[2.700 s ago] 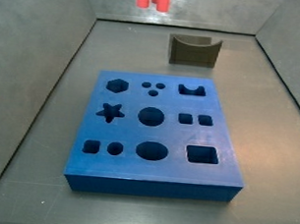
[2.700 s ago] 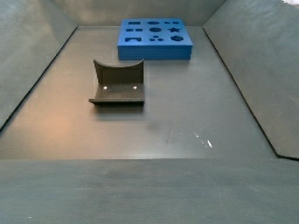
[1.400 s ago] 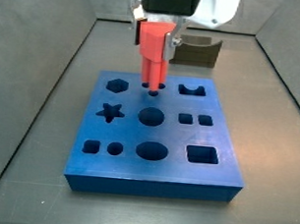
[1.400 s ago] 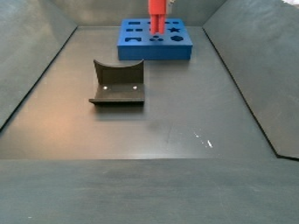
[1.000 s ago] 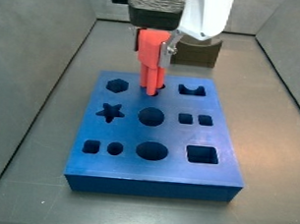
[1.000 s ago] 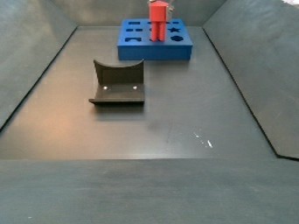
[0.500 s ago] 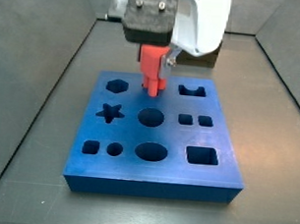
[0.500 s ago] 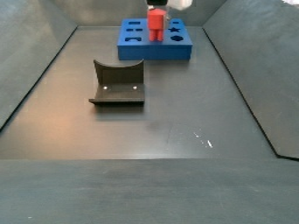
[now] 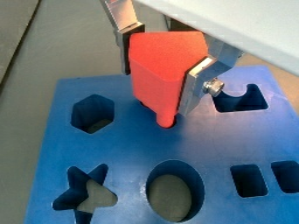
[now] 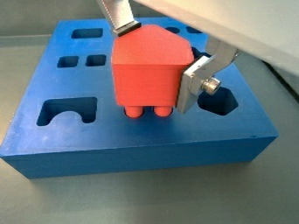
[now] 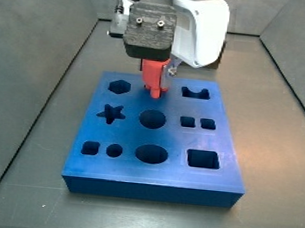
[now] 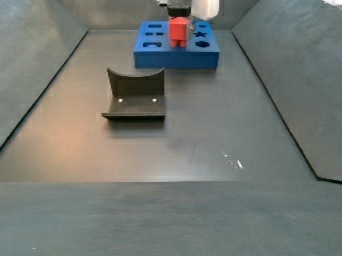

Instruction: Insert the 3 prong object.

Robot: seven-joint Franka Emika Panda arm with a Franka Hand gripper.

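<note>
— Red plastic, is that what you hold?

— Yes. My pincer [image 10: 158, 66] is clamped on the 3 prong object [image 10: 149, 70], one silver finger [image 10: 201, 77] pressed to its side. It is bright red, smooth and matt, a blocky body with a sloped top and short round prongs at its lower end; two rounded tips show in a wrist view.

— Where is it?

— Upright over the blue block [image 11: 155, 177], at the far row of cut-outs, its prongs at the block's top face between the hexagonal hole [image 9: 90, 115] and the notched one [image 9: 239, 99]. Whether the prongs have entered, I cannot tell.

— And the block?

— A thick slab, deep blue, flat on top, with crisp recesses: a star [image 9: 86, 189], a big round hole [image 9: 174, 189], small squares [image 9: 247, 180]. It rests on the grey desk [image 12: 201, 150], dull and faintly reflective.

— Anything else?

— A dark olive U-shaped block [image 12: 135, 95] lies well apart from the blue one in a side view, curved inside, with two pale dots.
</note>
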